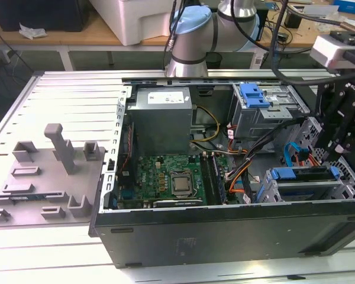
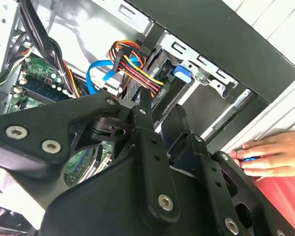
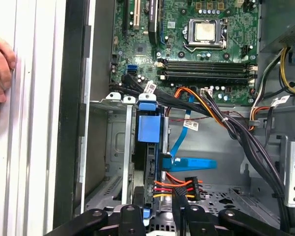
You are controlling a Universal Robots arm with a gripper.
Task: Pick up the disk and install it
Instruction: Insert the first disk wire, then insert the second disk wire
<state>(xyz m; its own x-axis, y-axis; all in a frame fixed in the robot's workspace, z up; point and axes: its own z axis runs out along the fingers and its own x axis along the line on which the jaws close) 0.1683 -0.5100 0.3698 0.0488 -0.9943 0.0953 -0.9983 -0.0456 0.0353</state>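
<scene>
The disk has a blue carrier frame and stands on edge in the lower drive bay at the front corner of the open computer case, on the exterior view's right. In the first wrist view the disk runs lengthwise in its metal bay, with orange, red and black cables plugged in beside it. My black gripper hangs just over the disk's end nearest the case wall. In the first wrist view the gripper straddles that end of the disk. The gripper points into the same bay in the second wrist view.
A grey power-supply box and a drive cage with a blue latch stand at the back of the case. The motherboard lies in front of the power supply. A person's hand rests on the slatted table beside the case wall. Grey fixtures sit on the exterior view's left.
</scene>
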